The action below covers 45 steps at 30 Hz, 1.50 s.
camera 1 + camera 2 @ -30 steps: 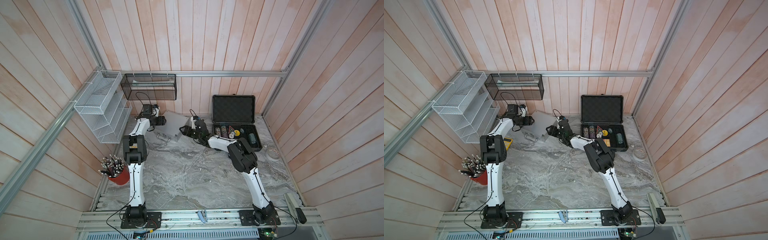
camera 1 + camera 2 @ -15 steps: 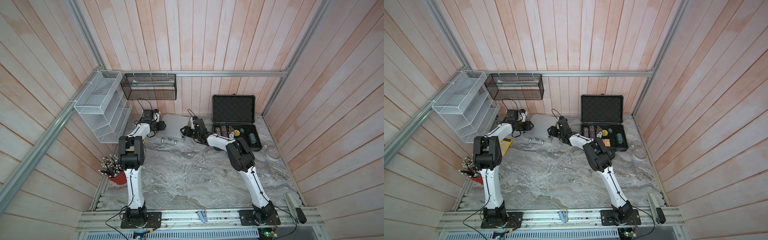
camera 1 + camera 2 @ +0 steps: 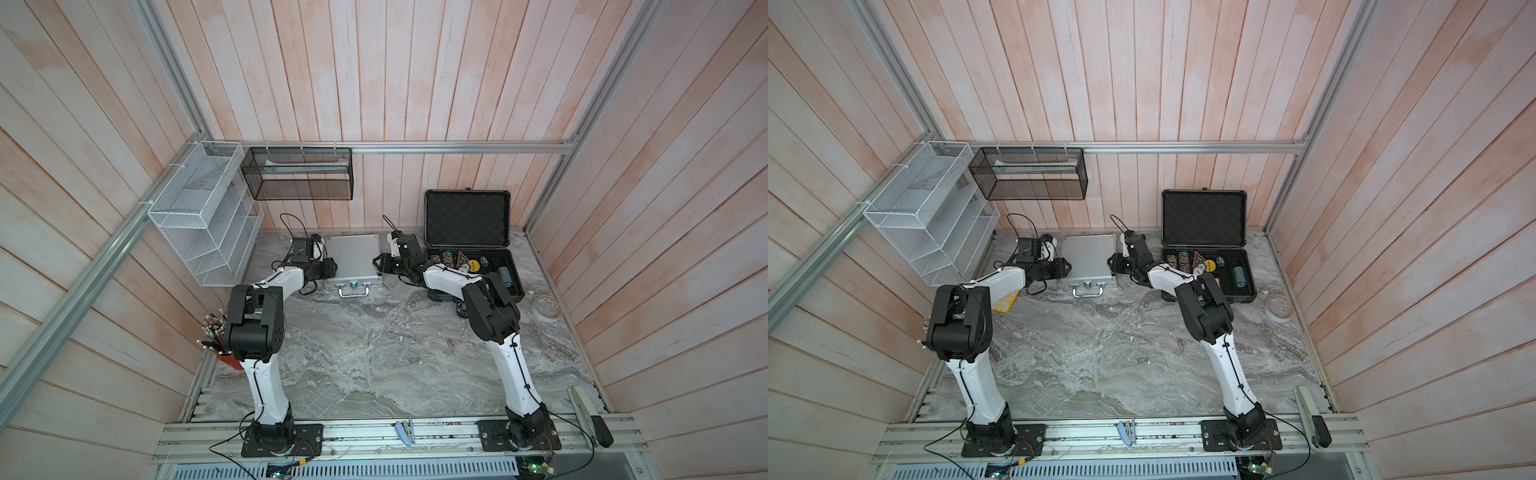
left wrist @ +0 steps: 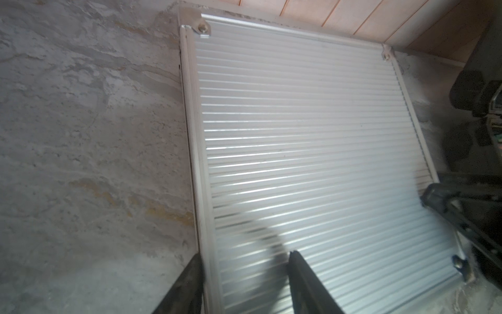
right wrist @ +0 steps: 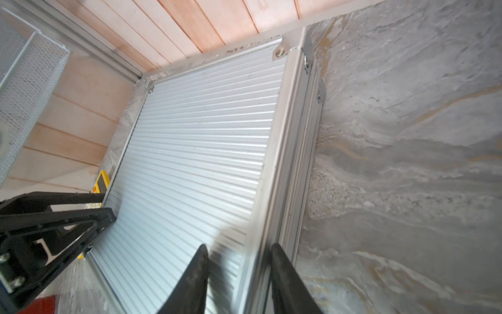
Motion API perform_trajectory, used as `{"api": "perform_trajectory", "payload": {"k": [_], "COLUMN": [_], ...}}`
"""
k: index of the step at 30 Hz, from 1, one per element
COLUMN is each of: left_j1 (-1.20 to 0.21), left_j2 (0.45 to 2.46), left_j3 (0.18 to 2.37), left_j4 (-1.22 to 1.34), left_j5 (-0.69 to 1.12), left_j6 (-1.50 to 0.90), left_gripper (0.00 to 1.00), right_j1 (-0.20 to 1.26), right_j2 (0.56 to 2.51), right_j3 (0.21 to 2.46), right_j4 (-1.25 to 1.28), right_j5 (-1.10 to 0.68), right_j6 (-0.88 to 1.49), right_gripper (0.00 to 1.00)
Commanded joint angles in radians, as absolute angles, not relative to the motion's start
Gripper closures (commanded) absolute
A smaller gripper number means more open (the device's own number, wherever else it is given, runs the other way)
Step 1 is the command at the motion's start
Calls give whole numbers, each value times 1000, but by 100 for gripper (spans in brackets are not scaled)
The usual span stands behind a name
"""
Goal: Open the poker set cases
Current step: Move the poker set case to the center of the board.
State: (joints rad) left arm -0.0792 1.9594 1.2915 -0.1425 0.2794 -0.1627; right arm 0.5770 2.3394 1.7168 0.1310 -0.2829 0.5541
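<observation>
Ribbed, glossy aluminium case (image 4: pixel 312 149)

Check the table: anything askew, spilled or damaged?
Nothing stands out. The silver case lies flat and shut, not skewed, with the left pincer and right pincer straddling its side edges. The dark case stands open, chips seated in its foam. A tape roll lies loose on the robot's right, clear of both.

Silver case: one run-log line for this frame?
silver aluminium case: flat, shut, handle toward robot | left gripper: open, astride left edge | right gripper: open, astride right edge | dark chip case: open
</observation>
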Motion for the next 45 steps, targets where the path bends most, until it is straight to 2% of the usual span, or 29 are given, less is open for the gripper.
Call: {"api": "perform_trajectory", "payload": {"k": [1, 2, 6, 13, 20, 26, 29, 33, 36, 45], "left_j1": [-127, -128, -133, -161, -225, -264, -268, -269, -266, -260], "left_j2": [1909, 1900, 1873, 1873, 1859, 1870, 1856, 1826, 1806, 1735], "left_j3": [1243, 1234, 1193, 1152, 1114, 1126, 1121, 1109, 1100, 1103], "left_j4": [-125, -123, -89, -79, -43, -22, -14, -18, -32, -50], "left_j5": [358, 355, 359, 362, 352, 360, 351, 303, 262, 171], "left_j6": [-193, -197, -203, -198, -215, -240, -253, -261, -258, -271], "left_gripper": [49, 49, 49, 49, 49, 49, 48, 44, 39, 27], "right_j1": [612, 612, 612, 618, 624, 624, 617, 600, 588, 548], "right_j2": [2296, 2288, 2267, 2214, 2114, 2067, 2053, 2048, 2033, 1895], "right_j3": [1651, 1635, 1575, 1424, 1217, 1130, 1121, 1135, 1147, 1149], "right_j4": [63, 56, 58, 141, 262, 321, 305, 269, 248, 148], "right_j5": [-423, -425, -464, -491, -460, -433, -393, -360, -339, -231], "right_j6": [467, 456, 440, 478, 558, 607, 601, 577, 563, 483], "right_gripper": [63, 68, 71, 72, 72, 72, 70, 60, 56, 51]}}
